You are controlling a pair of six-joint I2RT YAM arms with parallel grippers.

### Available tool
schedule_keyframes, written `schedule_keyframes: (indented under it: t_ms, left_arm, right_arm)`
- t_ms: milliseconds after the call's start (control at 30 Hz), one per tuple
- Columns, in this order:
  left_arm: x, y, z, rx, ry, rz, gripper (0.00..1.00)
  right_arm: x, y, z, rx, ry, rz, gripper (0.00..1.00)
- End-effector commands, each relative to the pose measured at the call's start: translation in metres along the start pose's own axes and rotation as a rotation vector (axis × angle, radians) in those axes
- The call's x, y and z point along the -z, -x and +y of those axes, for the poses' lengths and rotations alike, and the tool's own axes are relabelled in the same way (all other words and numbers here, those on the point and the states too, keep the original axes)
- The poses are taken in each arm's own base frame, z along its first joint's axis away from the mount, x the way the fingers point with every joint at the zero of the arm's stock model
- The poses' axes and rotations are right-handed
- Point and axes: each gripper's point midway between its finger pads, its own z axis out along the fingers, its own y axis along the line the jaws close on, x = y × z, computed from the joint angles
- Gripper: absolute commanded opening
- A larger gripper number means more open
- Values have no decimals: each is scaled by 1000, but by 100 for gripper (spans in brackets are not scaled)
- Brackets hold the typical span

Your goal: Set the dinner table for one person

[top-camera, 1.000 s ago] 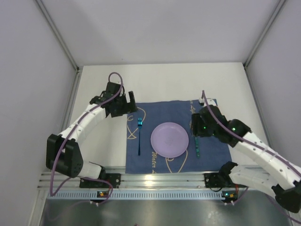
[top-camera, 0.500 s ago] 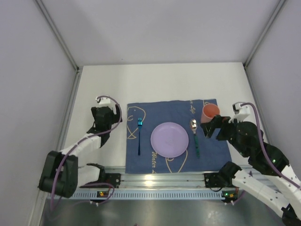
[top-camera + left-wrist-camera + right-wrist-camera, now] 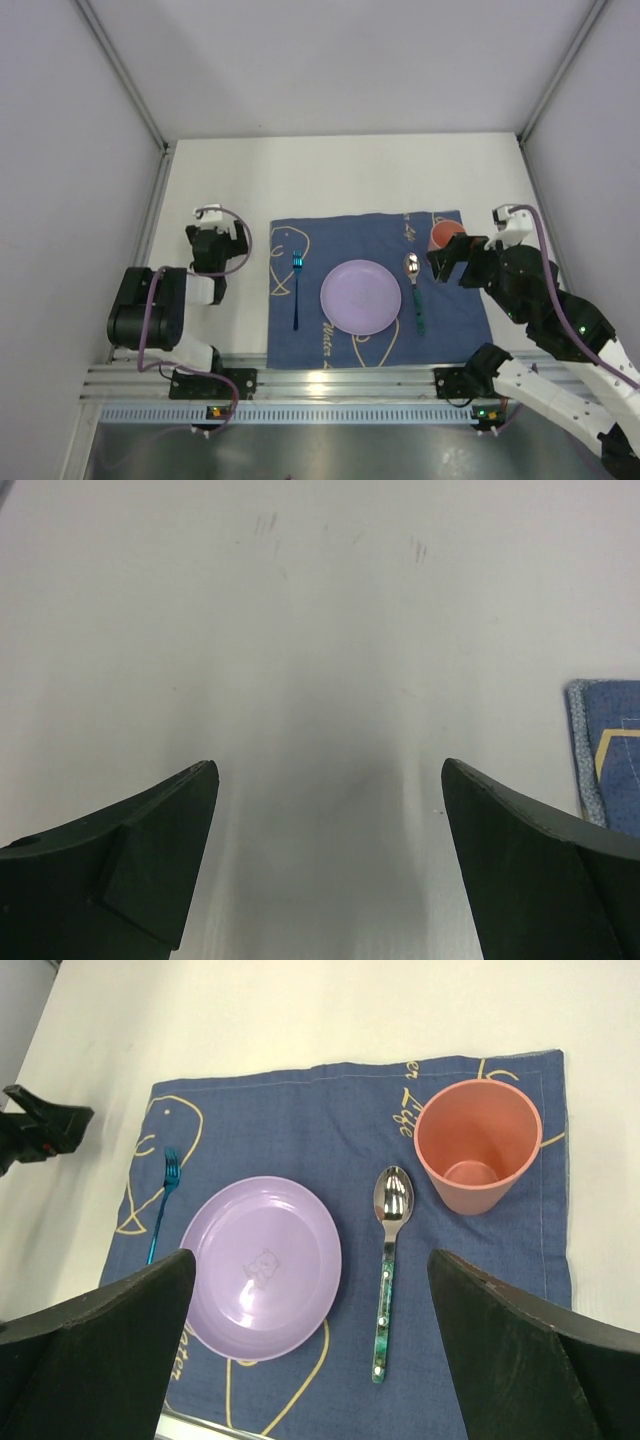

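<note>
Looks complete: plate [image 3: 262, 1267], fork [image 3: 160, 1210], spoon [image 3: 388, 1260] and cup [image 3: 478, 1145] on blue cloth [image 3: 330, 1100] at dinner table's [image 3: 350, 170] near edge. Both spread wide, empty — left gripper [image 3: 328, 768] over bare top, right gripper [image 3: 310, 1255] above the setting.

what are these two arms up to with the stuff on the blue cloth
A place setting for one looks laid out on the white table. On the blue cloth a purple plate sits in the middle, with a blue fork to its left, a spoon to its right and an orange cup upright at the far right corner. The left pincer hovers open over bare table left of the cloth. The right pincer hangs open near the cup, gripping nothing.
</note>
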Motion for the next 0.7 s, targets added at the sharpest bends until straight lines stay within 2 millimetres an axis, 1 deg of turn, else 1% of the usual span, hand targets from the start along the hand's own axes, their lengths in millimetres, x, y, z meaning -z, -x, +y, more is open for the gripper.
schedule_keyframes:
  t_ms: [0, 33, 67, 100, 167, 300, 433, 533, 600, 667]
  left_arm:
    - [8, 43, -1, 15, -75, -260, 99]
    - [11, 39, -2, 15, -77, -272, 98]
    - [6, 39, -2, 23, -73, -253, 99]
    - [5, 28, -1, 19, -73, -191, 98]
    - [4, 32, -2, 20, -76, -193, 98]
    - [4, 32, -3, 13, -77, -203, 98]
    - [5, 33, -2, 12, -77, -207, 98]
    - [5, 33, -2, 12, -77, -209, 98]
    - [5, 33, -3, 11, -79, -207, 98]
    - [5, 33, -3, 11, -79, -209, 98]
  right_arm:
    - [2, 19, 7, 11, 5, -33, 100]
    - [1, 19, 7, 14, 2, -30, 100]
    - [-1, 20, 8, 16, 1, -25, 100]
    - [-2, 20, 10, 16, 3, -23, 100]
    - [-4, 19, 11, 21, 0, -13, 100]
    - [-9, 19, 13, 24, -3, -5, 100]
    - [-10, 18, 11, 12, -19, -7, 100]
    - [-6, 15, 7, -14, -18, -15, 100]
    - [0, 12, 3, -46, -8, -35, 100]
    - [5, 6, -4, -86, -13, -55, 100]
